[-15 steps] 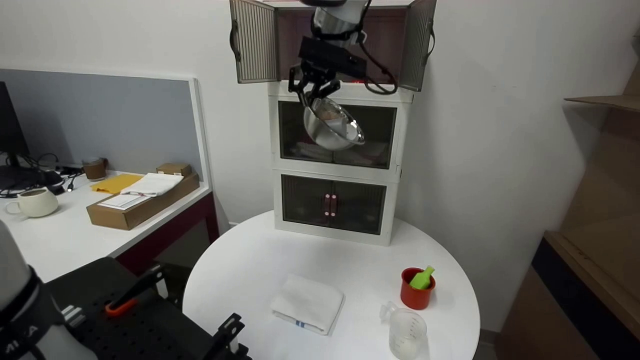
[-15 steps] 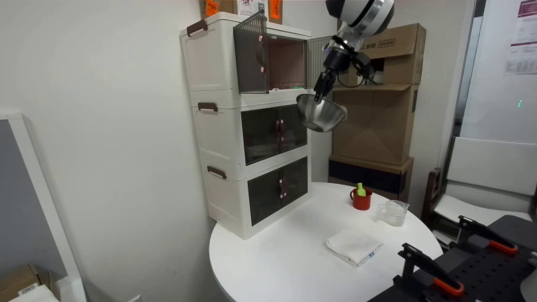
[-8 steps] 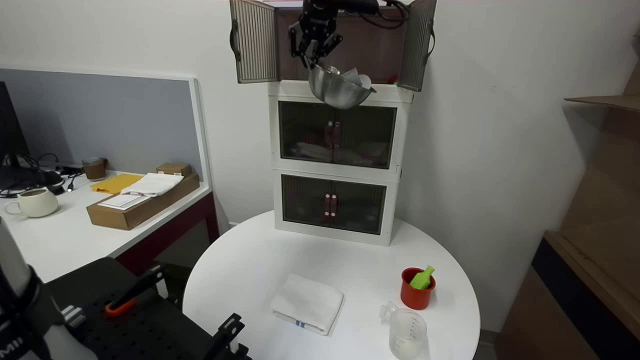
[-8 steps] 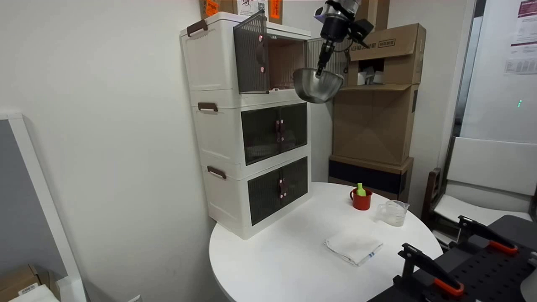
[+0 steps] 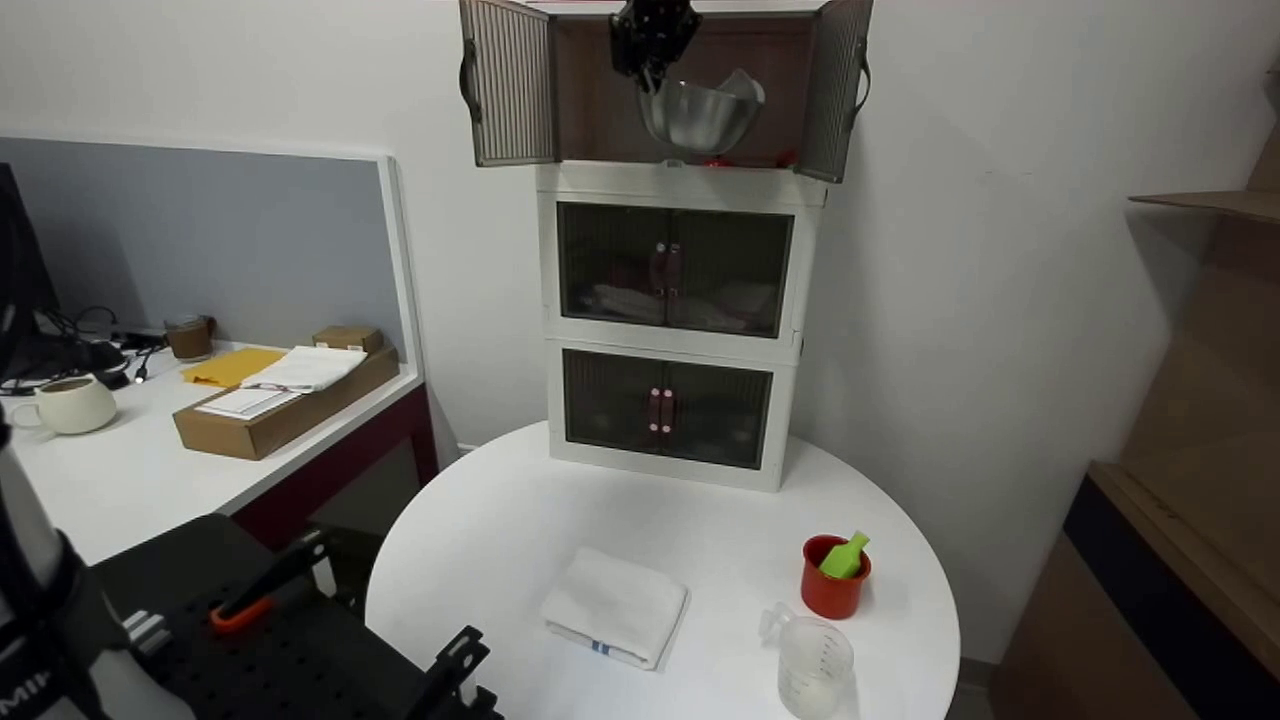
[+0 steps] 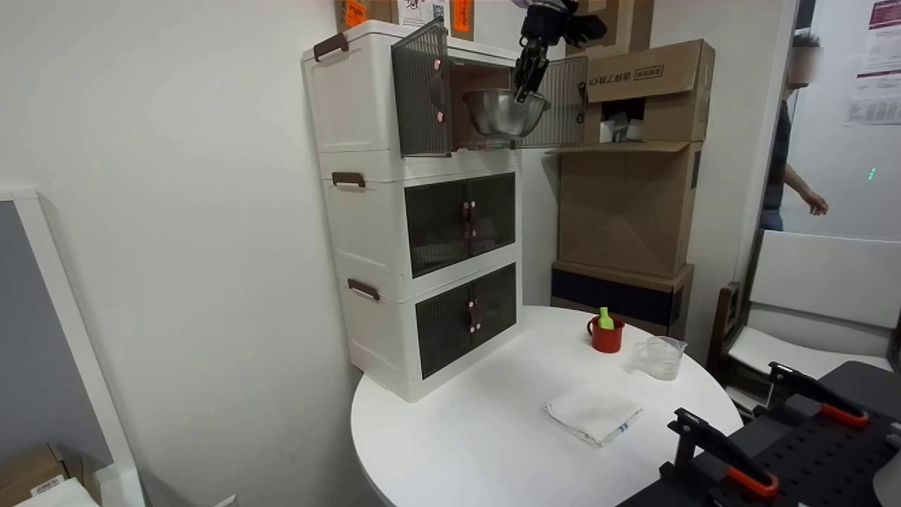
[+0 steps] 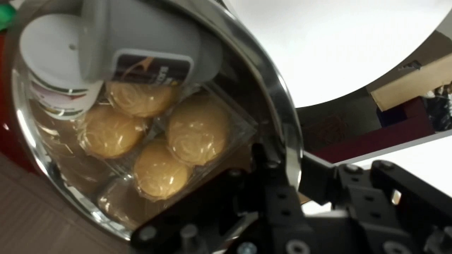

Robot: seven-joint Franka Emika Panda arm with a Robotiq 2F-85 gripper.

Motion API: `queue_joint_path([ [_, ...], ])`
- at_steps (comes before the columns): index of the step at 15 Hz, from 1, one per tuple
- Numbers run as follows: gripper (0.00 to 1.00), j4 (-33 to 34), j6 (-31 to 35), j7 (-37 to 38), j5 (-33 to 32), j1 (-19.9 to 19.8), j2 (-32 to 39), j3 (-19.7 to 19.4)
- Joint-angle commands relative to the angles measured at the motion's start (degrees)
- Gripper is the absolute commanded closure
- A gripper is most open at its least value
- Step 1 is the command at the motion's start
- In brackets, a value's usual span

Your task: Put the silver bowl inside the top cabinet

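The silver bowl (image 5: 700, 120) is held nearly level at the open front of the top cabinet (image 6: 355, 98), between its two open doors; how far inside it is, I cannot tell. The bowl also shows in an exterior view (image 6: 501, 116). In the wrist view the bowl (image 7: 282, 102) holds several round beige-orange items in clear wrap, a white bottle (image 7: 53, 49) and a grey bottle (image 7: 152, 38). My gripper (image 7: 289, 169) is shut on the bowl's rim, one finger inside and one outside. It also shows in both exterior views (image 5: 650, 85) (image 6: 521, 97).
The cabinet's ribbed doors (image 5: 510, 90) (image 5: 838, 90) stand open on both sides. Small red things (image 5: 787, 158) lie on the cabinet floor. Below stand two shut white units (image 5: 675, 345). The round table holds a towel (image 5: 615, 608), red cup (image 5: 830, 590) and measuring jug (image 5: 815, 665).
My gripper has lifted the bowl from in front of the middle unit up to the top cabinet's opening and turned it from tilted to nearly level. A person now shows at the back.
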Motion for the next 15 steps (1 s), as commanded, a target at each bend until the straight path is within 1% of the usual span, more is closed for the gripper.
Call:
queue_joint_path([
  [1,0.99,9.82,-1.54,-7.47,-1.24,1.43,5.97,-0.49],
  [5,0.99,16.6,-1.27,-12.07,-0.98,1.94,11.32,0.6],
  [15,0.99,25.44,-1.42,-19.26,-1.54,5.79,21.36,6.13],
])
